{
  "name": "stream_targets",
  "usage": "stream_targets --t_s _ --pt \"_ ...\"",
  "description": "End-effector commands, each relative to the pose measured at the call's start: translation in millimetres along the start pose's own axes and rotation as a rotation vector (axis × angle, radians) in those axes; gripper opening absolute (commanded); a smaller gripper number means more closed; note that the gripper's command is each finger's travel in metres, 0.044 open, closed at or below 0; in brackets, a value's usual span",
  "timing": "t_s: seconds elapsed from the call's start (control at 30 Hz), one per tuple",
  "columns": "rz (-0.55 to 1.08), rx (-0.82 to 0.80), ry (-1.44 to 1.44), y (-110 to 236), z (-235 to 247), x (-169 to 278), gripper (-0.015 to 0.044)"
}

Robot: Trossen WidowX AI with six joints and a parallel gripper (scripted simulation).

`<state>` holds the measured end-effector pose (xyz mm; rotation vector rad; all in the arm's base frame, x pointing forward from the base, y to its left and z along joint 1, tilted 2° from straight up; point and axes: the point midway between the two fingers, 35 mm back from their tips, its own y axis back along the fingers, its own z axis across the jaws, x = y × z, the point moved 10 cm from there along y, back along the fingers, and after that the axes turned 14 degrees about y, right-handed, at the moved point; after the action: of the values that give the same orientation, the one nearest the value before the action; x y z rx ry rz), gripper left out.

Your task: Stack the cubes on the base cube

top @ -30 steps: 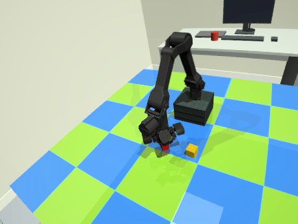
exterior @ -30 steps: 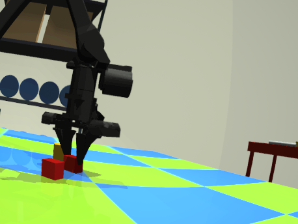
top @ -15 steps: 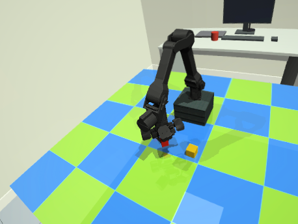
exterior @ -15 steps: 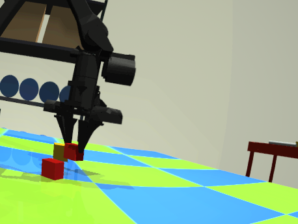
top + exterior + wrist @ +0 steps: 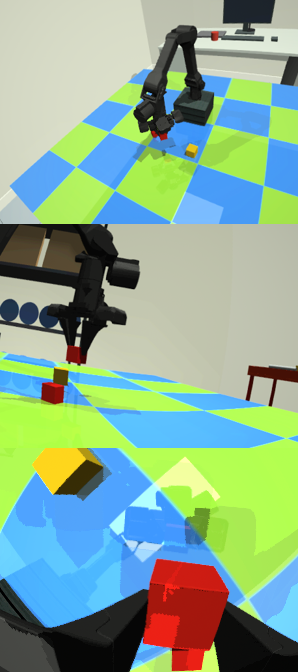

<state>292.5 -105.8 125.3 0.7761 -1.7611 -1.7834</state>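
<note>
My gripper (image 5: 161,134) (image 5: 77,352) (image 5: 182,603) is shut on a red cube (image 5: 164,136) (image 5: 73,353) (image 5: 189,597) and holds it clear above the checkered floor. A second red cube (image 5: 52,392) (image 5: 188,659) rests on the floor off to one side of the held one; in the top view only a red sliver of the second cube (image 5: 154,133) shows behind the fingers. A yellow cube (image 5: 192,150) (image 5: 60,376) (image 5: 67,463) stands on the floor a short way off, apart from both red cubes.
The arm's dark base block (image 5: 195,105) stands on the floor behind the cubes. A desk (image 5: 228,47) with a monitor, keyboard and a red cylinder (image 5: 214,36) is at the back right. A wall runs along the left. A dark red table (image 5: 273,374) stands far off.
</note>
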Motion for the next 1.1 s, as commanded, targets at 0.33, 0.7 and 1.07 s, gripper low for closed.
stream_targets --t_s 0.33,0.7,1.07 --pt "-0.005 0.005 -0.014 34.1 2.4 0.1 0.0105" --pt "-0.007 0.003 -0.319 26.9 11.3 -19.6 0.0105" --pt "-0.008 0.001 -0.629 19.7 21.8 -38.9 0.0105"
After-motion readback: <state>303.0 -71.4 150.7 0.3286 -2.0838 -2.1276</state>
